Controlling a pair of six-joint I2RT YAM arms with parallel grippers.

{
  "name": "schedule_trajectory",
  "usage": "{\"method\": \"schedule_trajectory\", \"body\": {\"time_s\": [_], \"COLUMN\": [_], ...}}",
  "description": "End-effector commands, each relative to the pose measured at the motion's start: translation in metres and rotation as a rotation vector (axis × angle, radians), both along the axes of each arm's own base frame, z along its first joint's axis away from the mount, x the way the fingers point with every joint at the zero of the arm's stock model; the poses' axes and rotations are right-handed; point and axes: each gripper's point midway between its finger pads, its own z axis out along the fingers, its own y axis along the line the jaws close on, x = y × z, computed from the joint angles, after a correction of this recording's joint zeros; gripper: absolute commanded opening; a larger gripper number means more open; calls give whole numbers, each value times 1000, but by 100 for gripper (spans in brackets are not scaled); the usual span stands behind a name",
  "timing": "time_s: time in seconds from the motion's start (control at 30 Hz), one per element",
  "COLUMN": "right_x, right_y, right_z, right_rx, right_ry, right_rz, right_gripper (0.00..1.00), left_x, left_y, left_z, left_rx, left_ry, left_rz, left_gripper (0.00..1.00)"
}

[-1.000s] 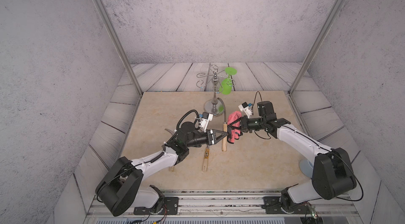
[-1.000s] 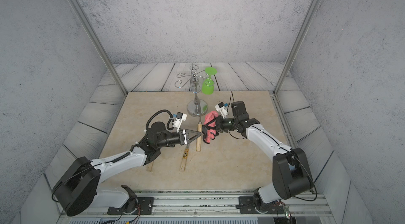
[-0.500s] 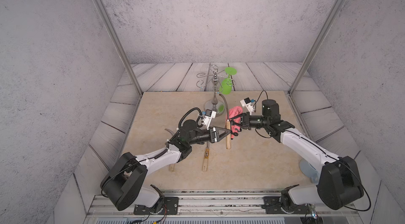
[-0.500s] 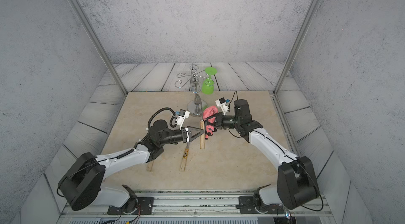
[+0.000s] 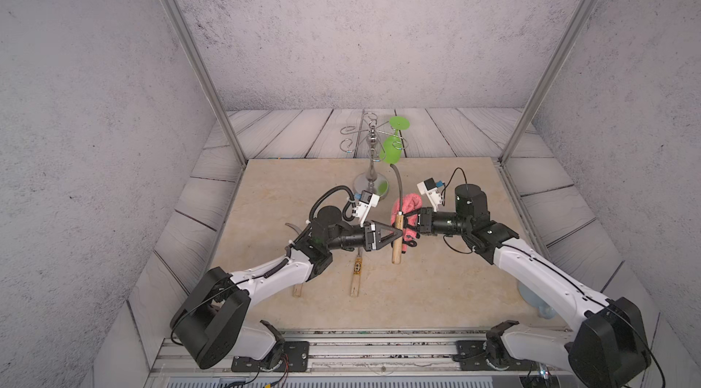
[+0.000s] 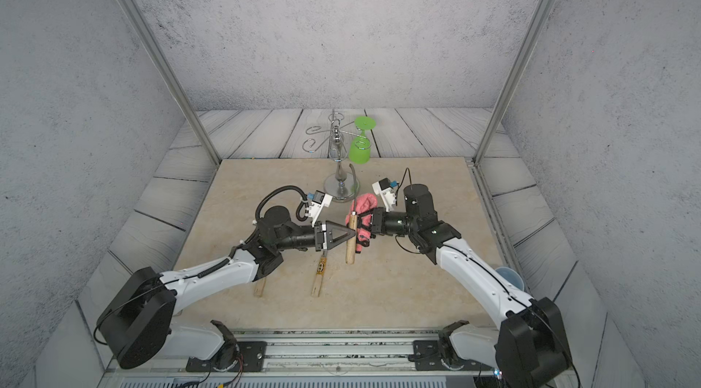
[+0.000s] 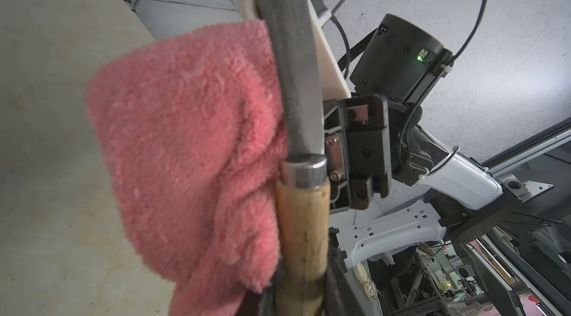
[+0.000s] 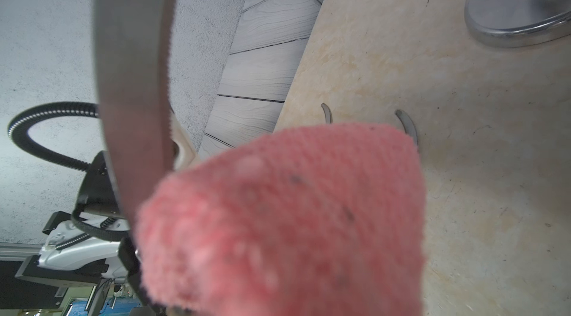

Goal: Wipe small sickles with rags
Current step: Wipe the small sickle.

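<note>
- Step in hand, as I judge it: wiping one sickle in mid-air; the left gripper (image 5: 399, 233), at the centre of both top views, has its jaws closed on the pale wooden handle of the held sickle (image 5: 396, 243); the sickle stands nearly upright, its dark blade curving toward the upper middle of the frame.
- The right gripper (image 5: 412, 223), just right of centre, is clamped on the pink rag (image 5: 408, 203); in the left wrist view the rag (image 7: 185, 144) touches the sickle where blade meets handle.
- Two more sickles lie flat on the table (image 5: 455, 291) below centre: the labelled sickle (image 5: 356, 272) and, to its left, the third sickle (image 5: 297, 288), partly hidden under the left arm; whether either has been wiped I cannot tell.
- At upper centre a chrome stand (image 5: 372, 162) carries a green goblet (image 5: 392, 149); the blade tip comes near the goblet in the top views.
- Next move, in my judgement: draw the rag up along the blade while the left grip holds the handle firm; follow the curve; press lightly, so the thin blade does not twist in the jaws; keep clear of goblet and stand.
</note>
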Motion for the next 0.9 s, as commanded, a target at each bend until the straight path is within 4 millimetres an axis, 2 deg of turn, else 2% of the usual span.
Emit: {"method": "schedule_trajectory", "body": {"time_s": [0.0,0.23,0.33,0.47,0.63,0.87], "right_x": [-68,-78,-72,-54,-42,-38], "right_y": [10,3,-2,-10,-7,11], "right_z": [15,-10,-24,-30,-2,36], "right_rx": [54,-4,-58,-96,-28,61], "right_ry": [7,50,68,62,-49,-151], "right_rz": [244,235,191,122,153,304], "right_gripper": [11,11,11,10,10,10], "left_x": [51,61,57,44,29,21], "left_y": [16,31,36,42,50,47], "left_z": [11,33,42,39,25,21], "left_rx": [3,-16,-17,-22,-41,-64], "left_ry": [-23,-55,-73,-54,-5,19], "left_rz": [223,268,271,259,242,191], "left_gripper": [0,0,0,0,0,0]}}
